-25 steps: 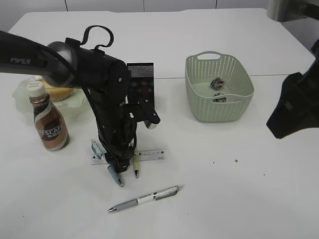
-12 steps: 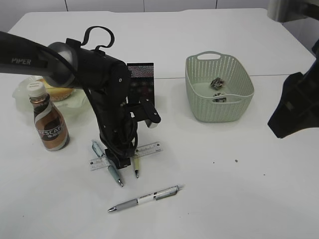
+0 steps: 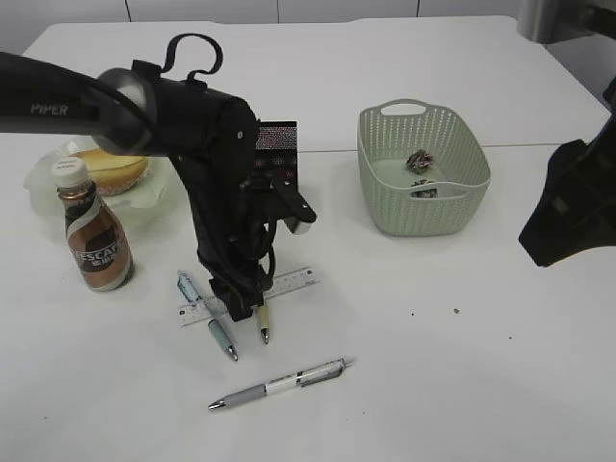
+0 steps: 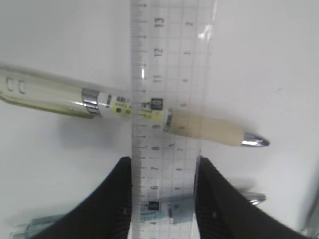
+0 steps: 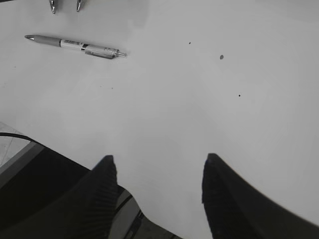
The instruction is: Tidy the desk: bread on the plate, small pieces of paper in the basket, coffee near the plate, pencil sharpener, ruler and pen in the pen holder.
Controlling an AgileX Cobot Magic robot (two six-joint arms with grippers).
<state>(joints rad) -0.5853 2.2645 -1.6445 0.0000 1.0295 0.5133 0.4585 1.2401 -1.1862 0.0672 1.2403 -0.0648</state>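
- My left gripper (image 4: 164,191) is down on the clear ruler (image 3: 289,285), one finger against each long edge; I read it as clamped on the ruler.
- The ruler lies near the table's (image 3: 462,385) middle, its long axis running left to right, right end slightly farther away.
- It lies across a yellow pen (image 4: 199,127) and a blue pen (image 3: 219,334), both tips pointing toward the near edge.
- A grey pen (image 3: 279,384) lies nearer, tip pointing left.
- My right gripper (image 5: 157,184) hangs with jaws apart and empty over bare table on the right.
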